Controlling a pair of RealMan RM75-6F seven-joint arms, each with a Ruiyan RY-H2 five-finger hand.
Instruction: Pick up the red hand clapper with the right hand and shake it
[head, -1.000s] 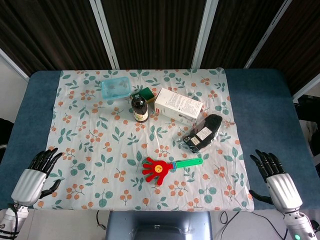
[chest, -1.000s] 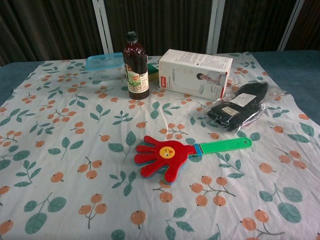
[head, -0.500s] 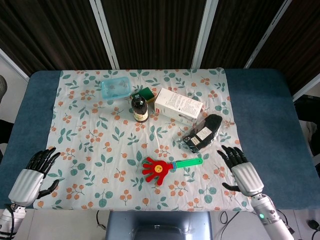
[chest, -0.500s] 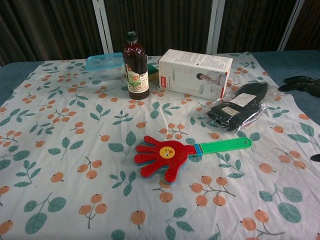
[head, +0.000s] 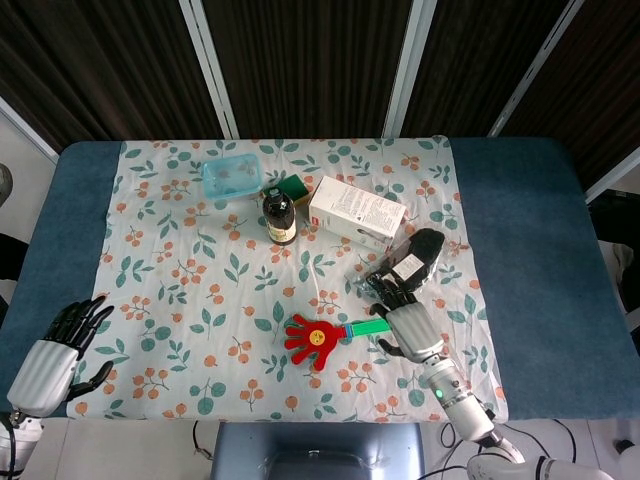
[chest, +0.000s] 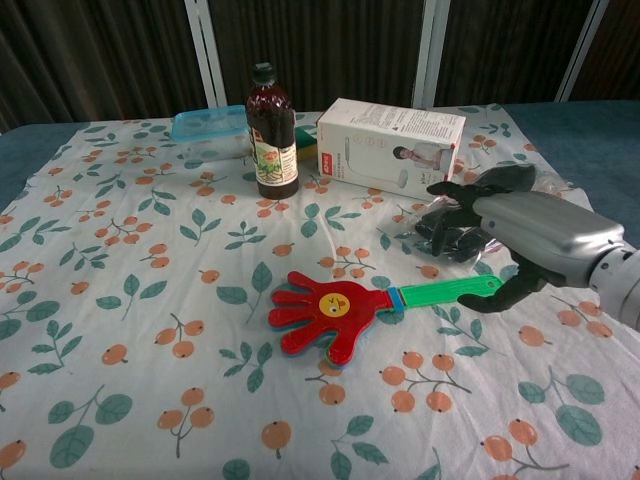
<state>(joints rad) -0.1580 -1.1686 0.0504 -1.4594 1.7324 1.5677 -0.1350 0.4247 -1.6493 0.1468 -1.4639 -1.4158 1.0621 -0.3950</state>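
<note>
Clapper (head: 320, 339) lies flat at lower centre of frame on the tablecloth (head: 180, 290). My right hand (head: 408, 322) hovers over its green handle (chest: 450, 292), fingers spread, empty. I judge it light, stiff plastic, loosely hinged; grip the handle.

Red hand clapper (head: 318, 341) flat on tablecloth

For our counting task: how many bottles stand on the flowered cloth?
1. The dark bottle stands upright at the far middle of the cloth, between the blue container and the white box. None seems hidden.
</note>
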